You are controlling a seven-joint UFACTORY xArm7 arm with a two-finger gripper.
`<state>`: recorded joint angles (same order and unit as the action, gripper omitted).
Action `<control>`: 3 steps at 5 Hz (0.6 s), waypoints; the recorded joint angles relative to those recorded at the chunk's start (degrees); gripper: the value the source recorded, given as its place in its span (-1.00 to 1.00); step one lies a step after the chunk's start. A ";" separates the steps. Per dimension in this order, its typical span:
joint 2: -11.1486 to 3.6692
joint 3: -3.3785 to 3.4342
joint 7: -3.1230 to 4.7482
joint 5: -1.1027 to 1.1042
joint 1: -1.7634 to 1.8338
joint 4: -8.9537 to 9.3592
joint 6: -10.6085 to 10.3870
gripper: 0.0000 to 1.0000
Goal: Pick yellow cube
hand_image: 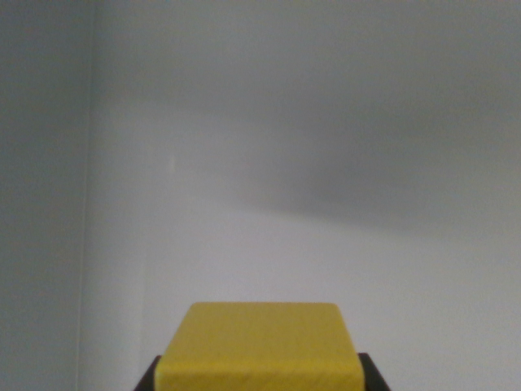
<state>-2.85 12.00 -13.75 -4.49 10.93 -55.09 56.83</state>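
A yellow cube (259,342) fills the bottom centre of the wrist view, its top face and front edge showing. Black fingertips (148,380) press against its left side, and another black tip shows at its right side. My gripper (259,381) is shut on the cube, with only the very ends of its fingers in view at the bottom edge. The cube's lower part is cut off by the frame.
A plain white surface (326,261) lies behind the cube, blurred, with a broad soft grey shadow (366,187) across the upper right. A faint vertical seam (88,204) runs down the wrist view's left.
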 joint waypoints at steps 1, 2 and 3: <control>0.00 0.00 0.00 0.00 0.00 0.00 0.00 1.00; 1.20 -0.04 0.01 -0.17 -0.07 -1.53 2.71 1.00; 1.20 -0.04 0.01 -0.17 -0.07 -1.53 2.71 1.00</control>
<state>-1.66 11.97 -13.74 -4.66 10.86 -56.62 59.54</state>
